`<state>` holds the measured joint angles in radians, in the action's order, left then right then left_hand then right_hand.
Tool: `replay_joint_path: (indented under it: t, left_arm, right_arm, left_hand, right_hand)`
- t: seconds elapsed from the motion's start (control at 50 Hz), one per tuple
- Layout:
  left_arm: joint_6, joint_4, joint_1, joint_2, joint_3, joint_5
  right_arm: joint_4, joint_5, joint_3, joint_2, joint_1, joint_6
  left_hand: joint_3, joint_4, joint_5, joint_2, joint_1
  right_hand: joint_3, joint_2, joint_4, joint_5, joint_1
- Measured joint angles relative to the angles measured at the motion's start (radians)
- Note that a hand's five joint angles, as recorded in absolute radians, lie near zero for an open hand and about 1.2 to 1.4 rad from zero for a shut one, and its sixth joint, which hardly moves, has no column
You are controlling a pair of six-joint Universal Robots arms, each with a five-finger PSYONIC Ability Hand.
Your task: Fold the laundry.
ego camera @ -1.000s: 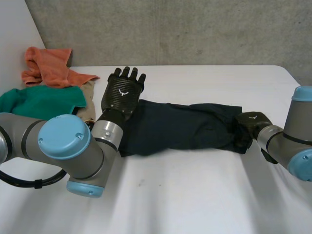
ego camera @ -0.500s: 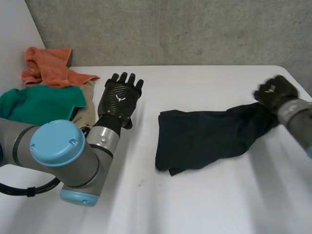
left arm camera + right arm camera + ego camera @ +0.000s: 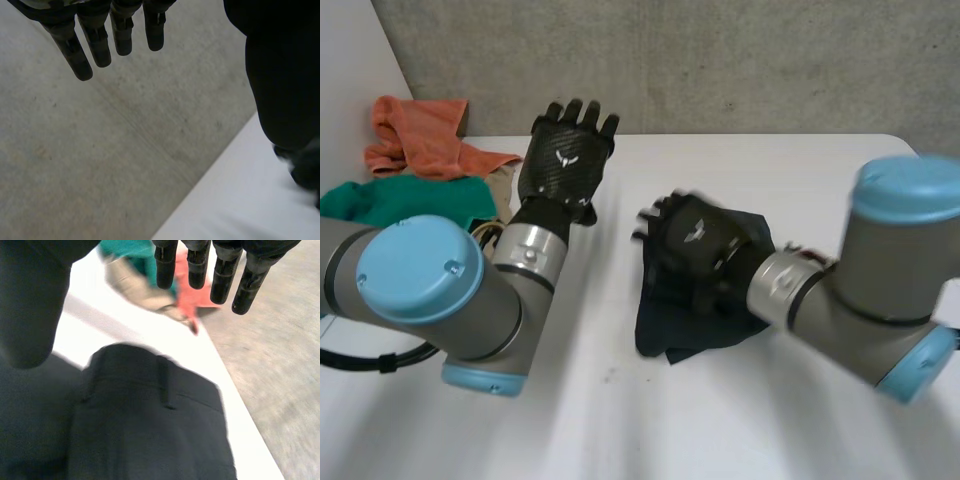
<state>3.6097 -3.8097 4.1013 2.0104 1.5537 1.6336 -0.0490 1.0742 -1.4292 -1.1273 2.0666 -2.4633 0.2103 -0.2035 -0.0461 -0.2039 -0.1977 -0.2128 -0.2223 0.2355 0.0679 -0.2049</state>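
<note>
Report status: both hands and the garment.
Left hand open, raised. Right hand open above dark trousers, folded over on table. Spare laundry piled aside, not obstructing.

Dark garment: plain black-navy throughout, no print; its belt loop matches, per the right wrist view.

Left hand: black, fine woven carbon pattern, small white mark on its back.

Right hand: black, same white mark.

Left arm and right arm: grey, light-blue caps.

Surface: white.

Wall: grey, faintly speckled.

Orange cloth, teal cloth, beige cloth: all plain.
</note>
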Motion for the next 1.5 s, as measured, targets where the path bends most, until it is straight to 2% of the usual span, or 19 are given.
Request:
replay_joint_path:
  t: [0.14,0.24,0.38,0.5,0.68,0.74,0.78,0.8,0.82,0.9,1.12,1.3,1.32,1.36,1.38,1.4,1.42,1.44,1.5]
  left_arm:
    - [-0.069,0.064,-0.039,0.044,-0.117,-0.005]
    - [-0.116,0.153,-0.095,0.108,-0.193,-0.014]
    - [-0.127,0.258,-0.154,0.206,-0.233,-0.027]
    - [-0.122,0.274,-0.172,0.276,-0.256,-0.031]
    - [-0.106,0.269,-0.174,0.379,-0.331,-0.025]
    - [-0.079,0.266,-0.173,0.404,-0.351,-0.022]
    - [-0.053,0.259,-0.173,0.414,-0.357,-0.020]
    - [-0.044,0.255,-0.173,0.415,-0.357,-0.020]
    - [-0.034,0.252,-0.174,0.415,-0.356,-0.019]
    - [-0.009,0.241,-0.181,0.401,-0.340,-0.017]
    - [0.012,0.244,-0.218,0.187,-0.120,-0.019]
    - [0.054,0.245,-0.223,0.114,-0.012,-0.017]
    - [0.063,0.245,-0.221,0.115,-0.013,-0.016]
    - [0.070,0.244,-0.218,0.117,-0.020,-0.014]
    - [0.074,0.244,-0.215,0.118,-0.029,-0.012]
    - [0.075,0.243,-0.213,0.119,-0.037,-0.010]
    - [0.076,0.243,-0.210,0.120,-0.049,-0.006]
    - [0.075,0.243,-0.207,0.120,-0.063,-0.002]
    - [0.065,0.243,-0.200,0.119,-0.107,0.017]
  right_arm:
    - [0.017,0.027,0.038,-0.093,-0.165,-0.443]
    - [0.083,0.068,0.071,-0.099,-0.249,-0.565]
    - [0.156,0.134,0.098,-0.045,-0.272,-0.519]
    - [0.173,0.160,0.118,0.007,-0.266,-0.434]
    - [0.202,0.180,0.191,0.078,-0.263,-0.404]
    - [0.212,0.193,0.220,0.098,-0.257,-0.403]
    - [0.214,0.198,0.235,0.107,-0.251,-0.403]
    - [0.215,0.200,0.240,0.110,-0.249,-0.403]
    - [0.216,0.202,0.248,0.114,-0.245,-0.403]
    - [0.223,0.200,0.274,0.125,-0.235,-0.402]
    - [0.437,0.054,0.467,0.246,-0.223,-0.391]
    - [0.494,0.037,0.525,0.348,-0.221,-0.388]
    - [0.491,0.038,0.521,0.357,-0.219,-0.387]
    - [0.485,0.040,0.515,0.365,-0.217,-0.385]
    - [0.476,0.042,0.507,0.371,-0.215,-0.382]
    - [0.468,0.045,0.502,0.374,-0.213,-0.380]
    - [0.459,0.049,0.495,0.378,-0.212,-0.376]
    - [0.450,0.053,0.489,0.380,-0.211,-0.373]
    - [0.424,0.065,0.470,0.382,-0.207,-0.361]
  left_hand:
    - [0.000,0.000,0.000,0.000,0.000]
    - [0.004,-0.004,-0.003,-0.005,-0.004]
    - [0.080,-0.091,-0.076,-0.089,-0.094]
    - [0.181,-0.186,-0.173,-0.188,-0.196]
    - [0.357,-0.367,-0.348,-0.368,-0.386]
    - [0.540,-0.547,-0.519,-0.547,-0.551]
    - [0.756,-0.766,-0.732,-0.780,-0.739]
    - [0.756,-0.766,-0.732,-0.780,-0.739]
    - [0.905,-0.918,-0.868,-0.916,-0.821]
    - [0.975,-0.990,-0.920,-0.984,-0.823]
    - [0.978,-0.994,-0.920,-0.988,-0.851]
    - [0.963,-0.972,-0.920,-0.970,-0.855]
    - [0.794,-0.797,-0.761,-0.780,-0.685]
    - [0.712,-0.713,-0.679,-0.717,-0.591]
    - [0.405,-0.420,-0.386,-0.404,-0.292]
    - [0.279,-0.288,-0.259,-0.278,-0.196]
    - [0.279,-0.288,-0.259,-0.278,-0.196]
    - [0.138,-0.132,-0.109,-0.138,-0.129]
    - [0.114,-0.109,-0.079,-0.114,-0.129]
  right_hand:
    - [0.000,0.000,0.000,0.000,0.000]
    - [0.000,0.000,0.000,0.000,0.000]
    - [0.000,0.000,0.000,0.000,0.000]
    - [0.000,0.000,0.000,0.000,0.000]
    - [0.000,0.000,0.000,0.000,0.000]
    - [0.000,0.000,0.000,0.000,0.000]
    - [0.000,0.000,0.000,0.000,0.000]
    - [0.000,0.000,0.000,0.000,0.000]
    - [0.000,0.000,0.000,0.000,0.000]
    - [0.000,0.000,0.000,0.000,0.000]
    - [0.000,0.000,0.000,0.000,0.000]
    - [0.000,0.000,0.000,0.000,0.000]
    - [0.000,0.000,0.000,0.000,0.000]
    - [0.006,0.000,0.000,0.000,0.004]
    - [0.006,0.000,0.000,0.000,0.007]
    - [0.008,0.000,0.000,0.000,0.007]
    - [0.014,0.000,0.000,0.000,0.007]
    - [0.015,0.000,0.000,0.000,0.007]
    - [0.015,0.000,0.000,0.000,0.007]
